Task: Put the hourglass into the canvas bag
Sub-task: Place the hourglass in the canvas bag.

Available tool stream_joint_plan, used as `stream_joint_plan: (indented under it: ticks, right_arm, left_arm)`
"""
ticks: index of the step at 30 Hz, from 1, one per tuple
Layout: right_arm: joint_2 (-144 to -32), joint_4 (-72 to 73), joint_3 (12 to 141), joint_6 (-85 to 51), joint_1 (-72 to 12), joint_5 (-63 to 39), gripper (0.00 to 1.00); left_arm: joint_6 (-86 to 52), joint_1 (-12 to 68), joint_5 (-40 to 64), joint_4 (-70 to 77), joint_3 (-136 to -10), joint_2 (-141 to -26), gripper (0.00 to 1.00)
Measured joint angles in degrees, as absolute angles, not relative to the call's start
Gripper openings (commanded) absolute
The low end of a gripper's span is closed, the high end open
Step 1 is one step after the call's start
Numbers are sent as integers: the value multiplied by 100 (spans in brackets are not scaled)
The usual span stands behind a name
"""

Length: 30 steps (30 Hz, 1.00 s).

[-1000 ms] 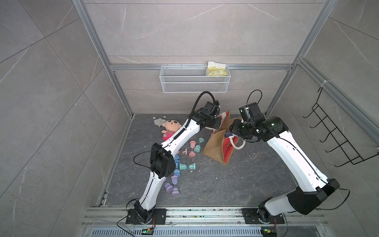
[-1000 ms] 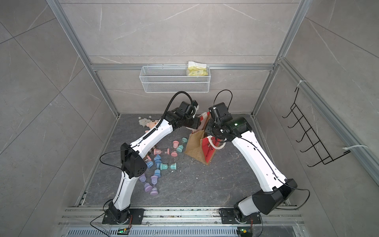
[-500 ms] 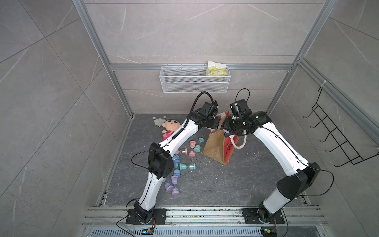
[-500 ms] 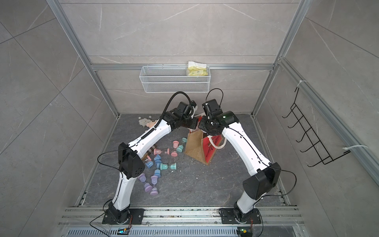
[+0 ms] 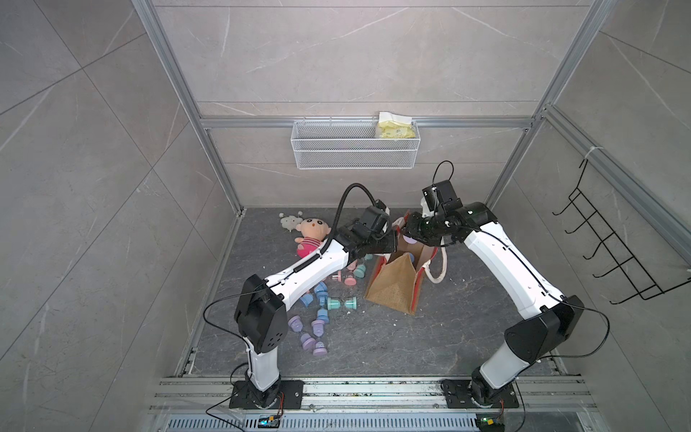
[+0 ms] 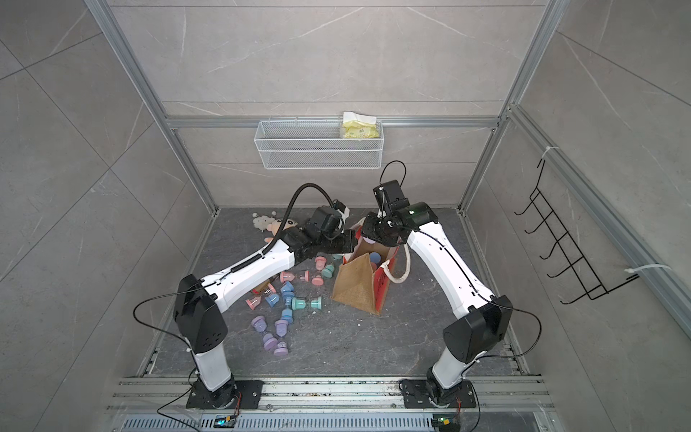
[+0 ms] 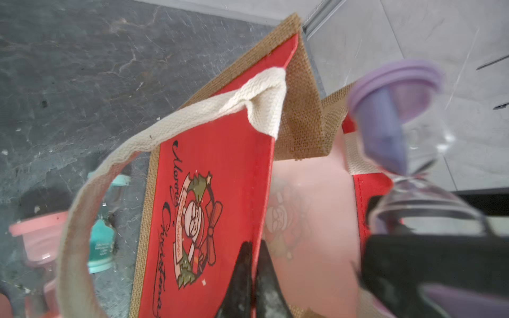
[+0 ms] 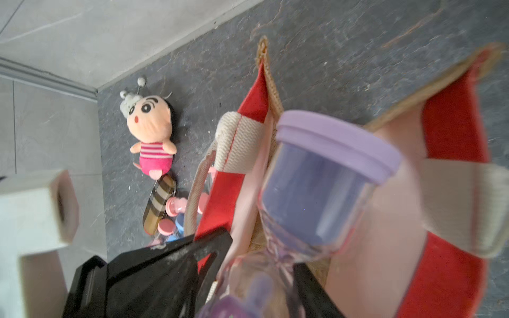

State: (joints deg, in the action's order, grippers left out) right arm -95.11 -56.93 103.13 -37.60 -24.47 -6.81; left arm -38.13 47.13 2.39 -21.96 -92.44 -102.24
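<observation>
The canvas bag (image 5: 392, 288) (image 6: 355, 284) stands upright on the dark floor, mouth open, with red printed panels (image 7: 214, 170) and burlap sides. My left gripper (image 7: 254, 245) (image 5: 395, 239) is shut on the top edge of its near red panel, one finger on each side. My right gripper (image 8: 261, 261) (image 5: 409, 232) is shut on a purple-capped hourglass (image 8: 325, 170) (image 7: 396, 90) around one of its bulbs. It holds the hourglass just above the bag's mouth (image 8: 451, 124). A blue hourglass (image 5: 410, 257) (image 6: 375, 257) lies inside the bag.
Several loose hourglasses (image 5: 338, 303) in pink, teal, blue and purple lie on the floor left of the bag. A plush doll (image 5: 312, 233) (image 8: 151, 132) and a striped oblong thing (image 8: 159, 203) lie nearby. A wire basket (image 5: 355, 146) hangs on the back wall, a black hook rack (image 5: 613, 254) on the right wall.
My left gripper's jaws have shut on the bag's panel edge. My right gripper has carried the purple hourglass leftward to above the bag's mouth.
</observation>
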Motion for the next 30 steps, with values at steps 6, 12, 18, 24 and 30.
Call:
stream_joint_plan:
  ticks: [6, 12, 18, 24, 30]
  right_arm:
    - [-9389, -5728, 10119, -3544, -2576, -1214, 0]
    - [-9207, -5708, 9690, -3422, -2729, -1588, 0]
    - [-8890, -5804, 9233, -3317, -2823, -1352, 0]
    - [-8562, -6038, 8888, -3317, -2829, -692, 0]
    - [-8466, -6525, 8871, -3284, -2847, -360, 0]
  left_arm:
    - [-4410, 4956, -381, -1682, -7996, -9240, 0]
    - [-4652, 4917, -685, -1457, -7507, -8945, 0]
    - [-4733, 4921, -893, -1356, -7299, -8748, 0]
    - [-4740, 4919, -1066, -1350, -7247, -8659, 0]
    - [-4781, 4919, -1155, -1317, -7247, -8659, 0]
